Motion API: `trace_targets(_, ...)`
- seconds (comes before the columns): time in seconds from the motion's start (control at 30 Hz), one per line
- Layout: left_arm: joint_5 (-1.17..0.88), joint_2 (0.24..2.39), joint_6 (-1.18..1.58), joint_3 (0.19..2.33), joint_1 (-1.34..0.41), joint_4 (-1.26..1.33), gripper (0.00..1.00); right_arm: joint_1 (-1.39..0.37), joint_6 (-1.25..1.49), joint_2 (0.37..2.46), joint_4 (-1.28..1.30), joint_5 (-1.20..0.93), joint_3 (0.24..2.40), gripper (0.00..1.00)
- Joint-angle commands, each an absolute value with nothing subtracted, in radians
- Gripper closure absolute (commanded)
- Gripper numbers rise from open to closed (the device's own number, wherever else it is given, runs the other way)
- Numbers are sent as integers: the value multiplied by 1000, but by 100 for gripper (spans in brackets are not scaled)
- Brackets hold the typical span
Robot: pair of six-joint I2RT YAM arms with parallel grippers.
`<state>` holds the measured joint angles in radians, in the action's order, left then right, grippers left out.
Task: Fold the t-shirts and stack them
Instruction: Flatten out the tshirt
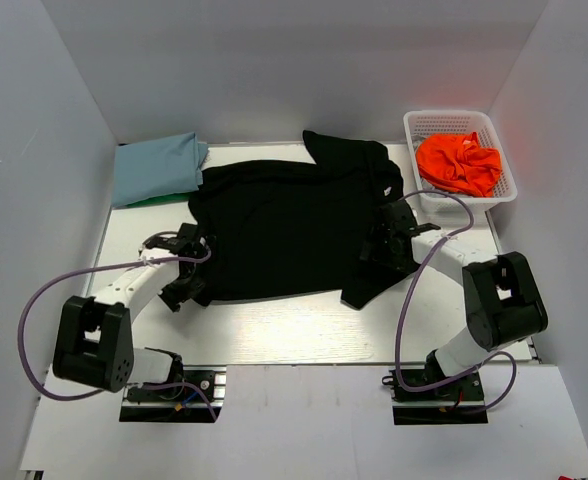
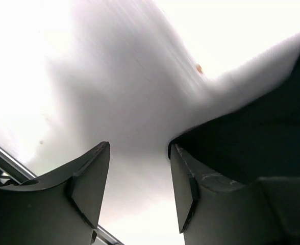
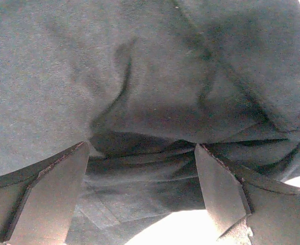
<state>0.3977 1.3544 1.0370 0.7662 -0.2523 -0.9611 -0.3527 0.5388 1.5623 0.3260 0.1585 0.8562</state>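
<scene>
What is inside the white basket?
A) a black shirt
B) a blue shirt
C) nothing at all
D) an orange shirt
D: a crumpled orange shirt sits in the white basket at the back right of the table.

A robot lab's test booth: plain white panels point(image 1: 54, 130) box in a white table point(image 1: 304, 335) with cabled arms point(image 1: 124, 288) bolted on.
</scene>
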Motion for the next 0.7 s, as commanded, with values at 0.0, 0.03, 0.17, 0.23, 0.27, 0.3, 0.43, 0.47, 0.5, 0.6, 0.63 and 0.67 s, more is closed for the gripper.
trace_targets(0.0, 480, 1331, 1091, 759, -219, -1005, 39, -328, 532, 1540, 370, 207, 859, 10)
trace_targets(0.03, 465, 1348, 1091, 759, -219, -1005, 39, -321, 529, 1539, 376, 230, 858, 10)
trace_targets(0.17, 443, 1443, 1080, 798, -210, -1017, 43, -305, 506, 1528, 359, 195, 854, 10)
trace_targets(0.23, 434, 1453, 1071, 798, -201, -1032, 45, -304, 491, 1514, 351, 176, 856, 10)
trace_targets(0.27, 408, 1441, 1071, 798, -201, -1032, 45, -305, 488, 1505, 342, 157, 861, 10)
trace_targets(0.3, 394, 1425, 1051, 798, -201, -1020, 45, -307, 474, 1494, 339, 149, 865, 10)
trace_targets(0.43, 319, 1319, 1007, 798, -201, -982, 45, -305, 456, 1463, 331, 130, 879, 10)
trace_targets(0.47, 281, 1292, 991, 787, -210, -939, 45, -308, 456, 1454, 333, 118, 880, 10)
trace_targets(0.5, 264, 1243, 979, 778, -219, -919, 45, -308, 454, 1447, 331, 115, 887, 10)
trace_targets(0.6, 177, 1186, 951, 735, -219, -864, 45, -307, 449, 1437, 339, 106, 897, 10)
trace_targets(0.63, 158, 1161, 936, 724, -228, -853, 46, -308, 448, 1439, 342, 107, 905, 10)
trace_targets(0.67, 132, 1152, 936, 709, -229, -838, 48, -308, 449, 1434, 345, 107, 904, 10)
